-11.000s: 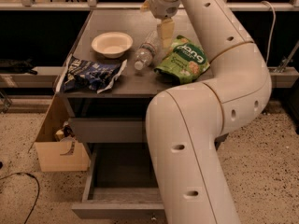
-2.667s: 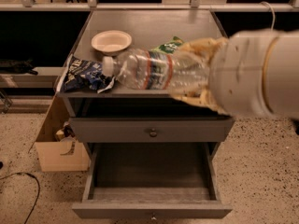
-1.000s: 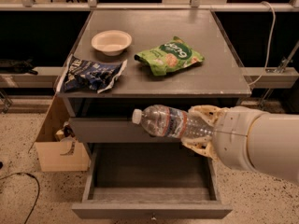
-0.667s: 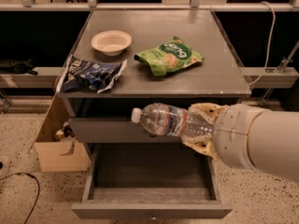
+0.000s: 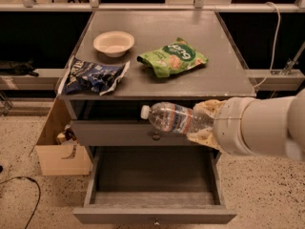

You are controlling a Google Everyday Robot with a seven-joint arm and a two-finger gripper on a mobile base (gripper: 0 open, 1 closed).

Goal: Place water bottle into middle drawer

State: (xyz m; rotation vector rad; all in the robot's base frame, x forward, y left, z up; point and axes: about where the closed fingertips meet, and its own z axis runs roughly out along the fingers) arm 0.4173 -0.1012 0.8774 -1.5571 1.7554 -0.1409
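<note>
Jaws around clear ribbed water bottle

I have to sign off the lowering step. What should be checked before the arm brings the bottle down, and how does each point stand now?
1. Grip: gripper shut on the water bottle near its base: ok.
2. Middle drawer pulled open: ok.
3. Drawer floor: nothing seen lying in it: ok.
4. Upper drawer shut, out of the way: ok.
5. Bottle lies level, cap to the left, shorter than the drawer is wide: ok.
6. Bottle directly over the opening, front to back: cannot tell.
</note>
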